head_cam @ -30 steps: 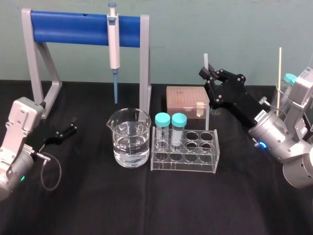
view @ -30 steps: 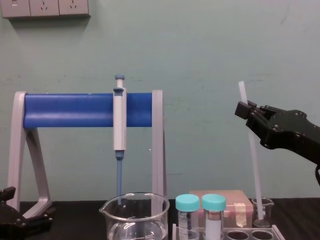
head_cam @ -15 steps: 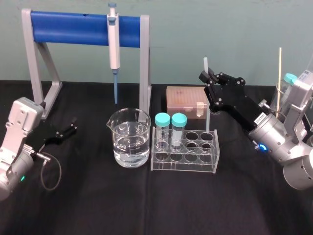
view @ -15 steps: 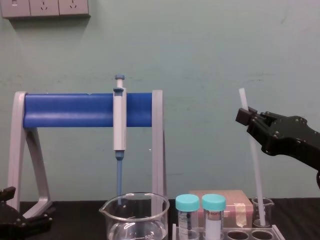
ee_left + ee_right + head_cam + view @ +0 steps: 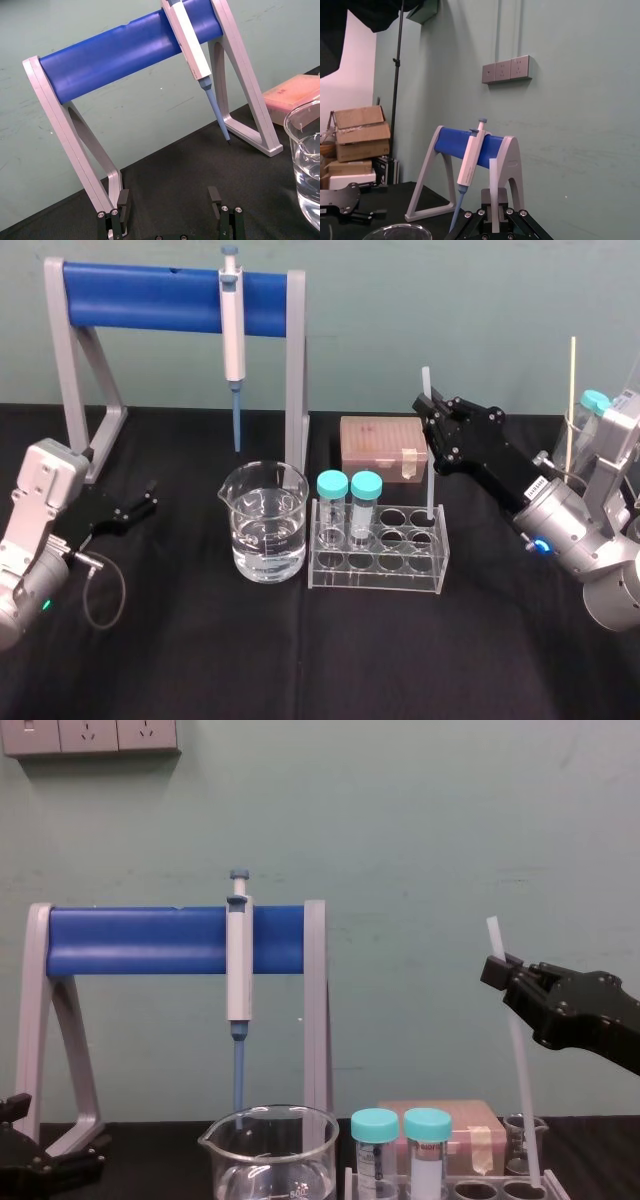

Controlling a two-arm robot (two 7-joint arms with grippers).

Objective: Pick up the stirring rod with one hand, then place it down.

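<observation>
- One thin stirring rod (image 5: 429, 475) is hanging upright, the right gripper (image 5: 431, 410) pinching it near the top, its foot seemingly dipping into the tube rack (image 5: 380, 565).
- It is likely handling light, stiff, slick and brittle, so a gentle pinch up high is suiting it.
- The left gripper (image 5: 135, 508) is resting at the left, jaws spread.

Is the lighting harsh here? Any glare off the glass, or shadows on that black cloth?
Head view: even light; the beaker shows small glints only, and the black cloth swallows shadows, even under the parked left end effector. Chest view: the stirring rod, gripped by the right end effector, casts no clear shadow on the wall. Left wrist view: the blue bar has a sheen.
</observation>
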